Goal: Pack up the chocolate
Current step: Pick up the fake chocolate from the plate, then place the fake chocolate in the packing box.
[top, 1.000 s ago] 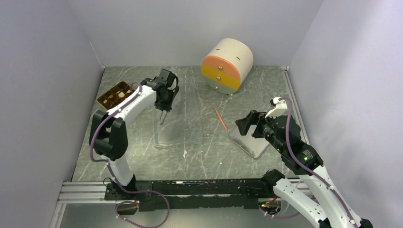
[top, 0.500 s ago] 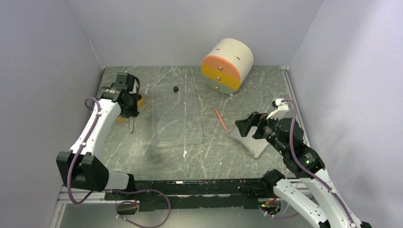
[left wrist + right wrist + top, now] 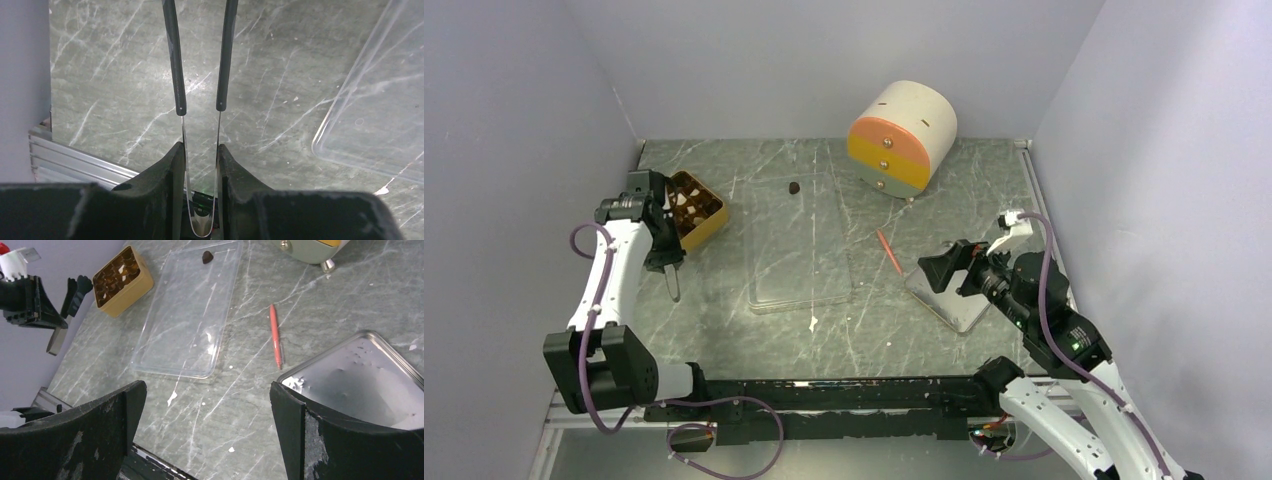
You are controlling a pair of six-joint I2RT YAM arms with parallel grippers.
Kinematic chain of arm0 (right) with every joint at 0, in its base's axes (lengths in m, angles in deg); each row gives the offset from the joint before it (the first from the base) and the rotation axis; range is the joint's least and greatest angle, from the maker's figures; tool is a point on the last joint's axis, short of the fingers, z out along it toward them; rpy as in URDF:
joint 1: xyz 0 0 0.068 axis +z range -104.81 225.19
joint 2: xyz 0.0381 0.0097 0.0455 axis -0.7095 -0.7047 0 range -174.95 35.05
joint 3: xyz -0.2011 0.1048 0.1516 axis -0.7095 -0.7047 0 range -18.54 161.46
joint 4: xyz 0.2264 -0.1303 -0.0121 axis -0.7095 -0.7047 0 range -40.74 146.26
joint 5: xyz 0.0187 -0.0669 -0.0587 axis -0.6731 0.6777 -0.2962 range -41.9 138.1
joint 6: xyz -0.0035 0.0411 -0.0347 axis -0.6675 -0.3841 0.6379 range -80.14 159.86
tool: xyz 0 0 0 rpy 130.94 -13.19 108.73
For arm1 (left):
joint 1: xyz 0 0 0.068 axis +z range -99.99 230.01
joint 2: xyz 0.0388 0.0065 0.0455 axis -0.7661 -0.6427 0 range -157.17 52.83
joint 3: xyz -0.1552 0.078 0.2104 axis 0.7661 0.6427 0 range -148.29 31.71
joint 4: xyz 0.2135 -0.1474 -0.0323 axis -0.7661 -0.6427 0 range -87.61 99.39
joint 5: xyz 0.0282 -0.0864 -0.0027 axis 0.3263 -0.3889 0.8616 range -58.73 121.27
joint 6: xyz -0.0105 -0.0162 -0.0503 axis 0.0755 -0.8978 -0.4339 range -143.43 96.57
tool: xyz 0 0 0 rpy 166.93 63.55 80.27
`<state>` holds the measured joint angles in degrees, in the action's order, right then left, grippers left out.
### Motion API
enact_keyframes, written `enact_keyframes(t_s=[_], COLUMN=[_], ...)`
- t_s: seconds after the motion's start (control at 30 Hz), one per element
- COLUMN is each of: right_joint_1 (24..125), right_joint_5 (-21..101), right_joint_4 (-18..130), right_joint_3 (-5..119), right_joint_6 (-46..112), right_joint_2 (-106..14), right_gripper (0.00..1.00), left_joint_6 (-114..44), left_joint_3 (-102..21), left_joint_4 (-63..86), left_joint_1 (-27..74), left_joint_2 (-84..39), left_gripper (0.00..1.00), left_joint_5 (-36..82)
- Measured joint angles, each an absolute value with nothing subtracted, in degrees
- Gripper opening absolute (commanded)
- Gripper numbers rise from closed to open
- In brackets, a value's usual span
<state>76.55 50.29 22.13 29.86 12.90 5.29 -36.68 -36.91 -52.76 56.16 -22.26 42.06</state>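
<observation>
Left hand [image 3: 664, 258] is closed on a pair of black-sleeved metal tweezers [image 3: 174, 60], which are held about level over the bare counter [image 3: 724, 330] just beside the golden-brown compartmented tray [image 3: 709, 228]. Nothing is seen between the tweezer arms where they show, and their tips are cut off in the wrist view. Brown and cream-white chocolate pieces [image 3: 686, 200] are held in the tray's compartments, and one dark chocolate piece [image 3: 794, 187] is seen apart from them at the far end of the clear plastic lid [image 3: 799, 260]. Right hand [image 3: 946, 270] is spread wide open, empty, above a silver metal tin [image 3: 954, 305], with an orange-red stick [image 3: 887, 252] lying between tin and lid.
</observation>
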Motion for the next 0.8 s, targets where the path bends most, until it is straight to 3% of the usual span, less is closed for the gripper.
enact_keyframes(t_s=[0.8], right_joint_1=[78.45], right_joint_5=[49.70], right_joint_4=[22.31], right_joint_3=[30.47], right_joint_6=[13.84], right_joint_2=[5.93], right_gripper=[1.00], left_joint_6=[-36.86], left_joint_3=[-33.43], left_joint_4=[-48.52], left_joint_1=[59.68], left_joint_2=[-25.87], left_gripper=[0.32], left_joint_5=[35.74])
